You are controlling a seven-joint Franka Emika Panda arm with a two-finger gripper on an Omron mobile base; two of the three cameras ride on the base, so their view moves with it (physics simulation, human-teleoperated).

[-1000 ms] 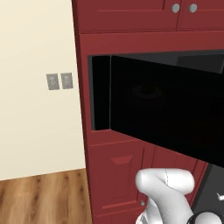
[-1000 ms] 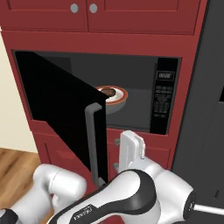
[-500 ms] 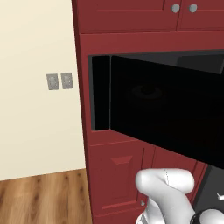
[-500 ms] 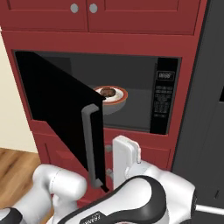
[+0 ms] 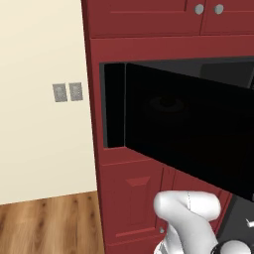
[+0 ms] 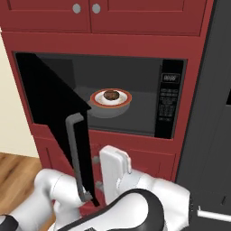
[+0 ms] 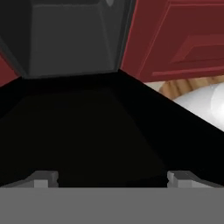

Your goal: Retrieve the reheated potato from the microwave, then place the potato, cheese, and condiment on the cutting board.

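The door (image 6: 58, 122) has been swung wider. The potato (image 6: 111, 95) on its plate (image 6: 111, 100) is seen in the right base view. The pincer (image 7: 112, 178) is open.

The pincer (image 7: 112, 178) has its tips wide apart, close to the black microwave door (image 7: 87, 127). Red cabinet (image 7: 175, 39) sits above right.

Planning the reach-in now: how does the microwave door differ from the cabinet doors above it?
The microwave door is flat black and stands swung open; the cabinet doors are dark red and shut. The microwave door carries a long grey bar handle; the cabinet doors have small round grey knobs. Both sit in the same red cabinetry.
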